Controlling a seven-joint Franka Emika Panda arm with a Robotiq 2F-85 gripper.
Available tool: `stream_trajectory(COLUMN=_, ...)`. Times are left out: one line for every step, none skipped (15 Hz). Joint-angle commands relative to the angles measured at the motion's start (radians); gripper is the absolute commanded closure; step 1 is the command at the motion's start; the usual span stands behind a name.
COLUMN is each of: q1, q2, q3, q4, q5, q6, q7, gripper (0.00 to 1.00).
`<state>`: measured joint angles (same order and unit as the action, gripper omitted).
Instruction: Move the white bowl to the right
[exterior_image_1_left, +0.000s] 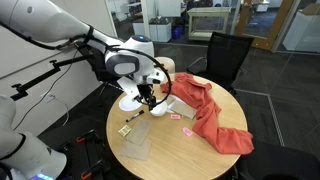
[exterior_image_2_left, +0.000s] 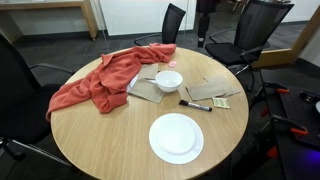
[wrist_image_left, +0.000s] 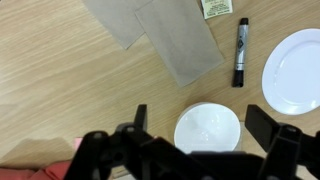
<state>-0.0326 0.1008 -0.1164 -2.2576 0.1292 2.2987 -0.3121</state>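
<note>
The white bowl (exterior_image_2_left: 168, 79) stands empty near the middle of the round wooden table (exterior_image_2_left: 110, 140), beside the red cloth. In the wrist view the bowl (wrist_image_left: 207, 134) lies directly below my gripper (wrist_image_left: 203, 116). The jaws are open wide, one finger on each side of the bowl and above it, holding nothing. In an exterior view my gripper (exterior_image_1_left: 148, 94) hangs over the table on the arm; I can pick out the bowl just below it there. The gripper does not show in the other exterior view.
A flat white plate (exterior_image_2_left: 176, 137) (wrist_image_left: 295, 70) lies near the table edge. A black marker (exterior_image_2_left: 195, 104) (wrist_image_left: 240, 50), brown paper napkins (exterior_image_2_left: 208, 90) (wrist_image_left: 165, 35) and a small card (exterior_image_2_left: 222, 102) lie by the bowl. A red cloth (exterior_image_2_left: 100, 82) (exterior_image_1_left: 210, 115) covers one side. Office chairs ring the table.
</note>
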Motion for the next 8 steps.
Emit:
stream_trajectory(q1=-0.023, q2=-0.001, q3=0.023, q4=0.003, q5=-0.004, q6=-0.003, q7=0.003, gripper=0.00)
stream_trajectory(q1=-0.023, q2=0.010, q3=0.023, q4=0.011, q5=-0.008, q6=-0.004, q7=0.013, gripper=0.00)
stream_trajectory(q1=-0.022, q2=0.029, q3=0.024, q4=0.021, q5=-0.009, q6=0.008, q7=0.023, gripper=0.00)
stream_trajectory(q1=-0.021, q2=0.048, q3=0.026, q4=0.033, q5=-0.004, q6=0.010, q7=0.033, gripper=0.00)
stream_trajectory(q1=-0.020, q2=0.066, q3=0.028, q4=0.041, q5=-0.005, q6=0.017, q7=0.036, gripper=0.00)
stream_trajectory(q1=-0.020, q2=0.081, q3=0.029, q4=0.049, q5=-0.009, q6=0.021, q7=0.041, gripper=0.00)
stream_trajectory(q1=-0.020, q2=0.098, q3=0.031, q4=0.056, q5=-0.013, q6=0.035, q7=0.047, gripper=0.00)
stream_trajectory(q1=-0.021, q2=0.114, q3=0.032, q4=0.061, q5=-0.015, q6=0.052, q7=0.049, gripper=0.00)
